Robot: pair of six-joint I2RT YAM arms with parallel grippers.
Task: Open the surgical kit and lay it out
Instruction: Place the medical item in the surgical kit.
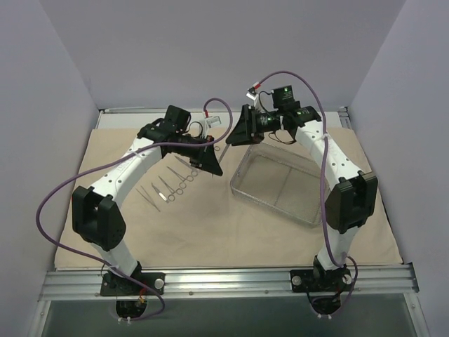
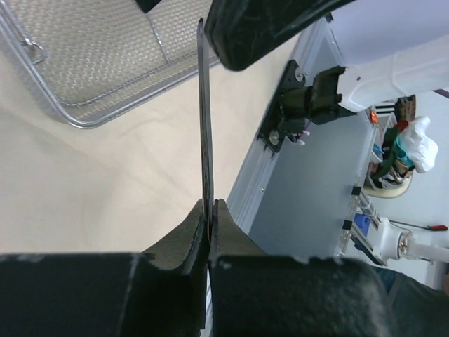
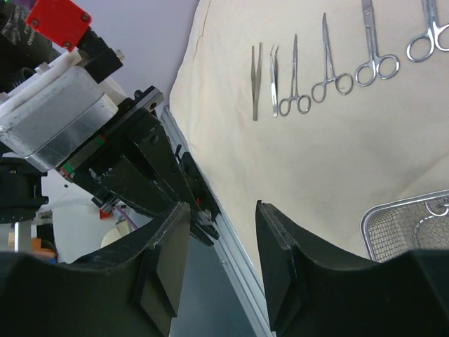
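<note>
Instruments [image 3: 326,49] on cloth [image 3: 337,154]: six; tray [image 1: 273,182]: one.

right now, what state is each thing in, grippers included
cloth, spread flat
tray, upright on the cloth
tool row, laid out on the cloth
left gripper, shut on a thin tool
right gripper, open, holding nothing

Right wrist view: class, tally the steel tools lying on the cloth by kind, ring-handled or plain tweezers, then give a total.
Ring-handled tools: 4
Tweezers: 2
Total: 6
</note>
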